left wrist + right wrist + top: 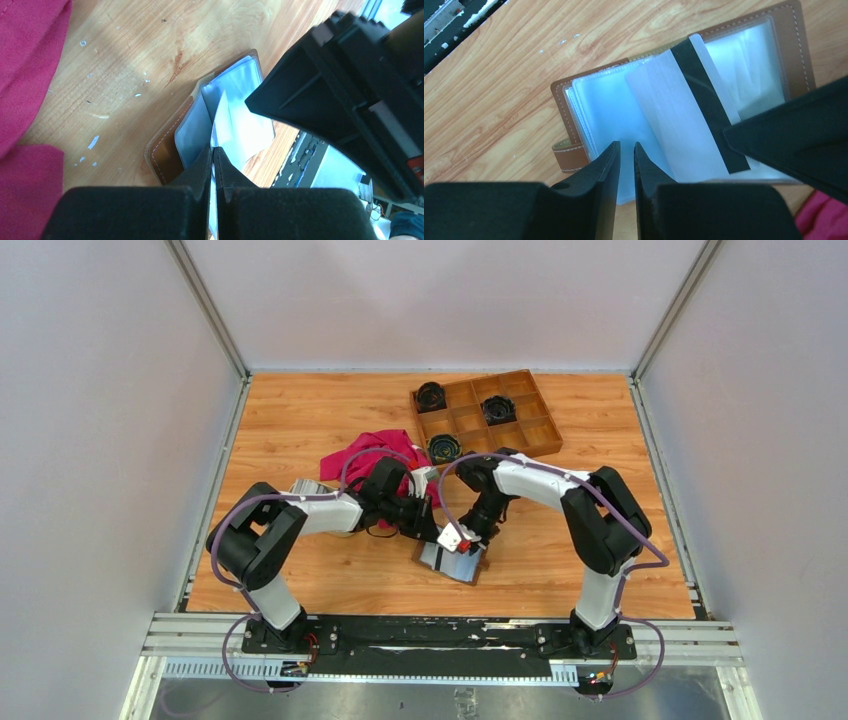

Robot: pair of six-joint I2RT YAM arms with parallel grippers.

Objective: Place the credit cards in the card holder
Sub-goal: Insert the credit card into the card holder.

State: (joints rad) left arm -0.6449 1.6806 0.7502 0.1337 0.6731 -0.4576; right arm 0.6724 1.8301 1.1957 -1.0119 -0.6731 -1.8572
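Left fingers (200, 170) clamp a white card (674, 110) over the open card holder (452, 562), centre-frame on the bench (300, 420). Right fingers (606, 170) stand barely parted at a clear sleeve (614, 105); pinching it or not, we cannot tell. If that sleeve slackens, the card could skid past its pocket.

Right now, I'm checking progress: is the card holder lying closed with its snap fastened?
No, the card holder lies open on the table, clear pockets showing, snap tab unfastened.

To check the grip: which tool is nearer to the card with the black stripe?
Left. The left tool pinches the striped card; the right tool hovers just beside it, over the clear pockets of the card holder.
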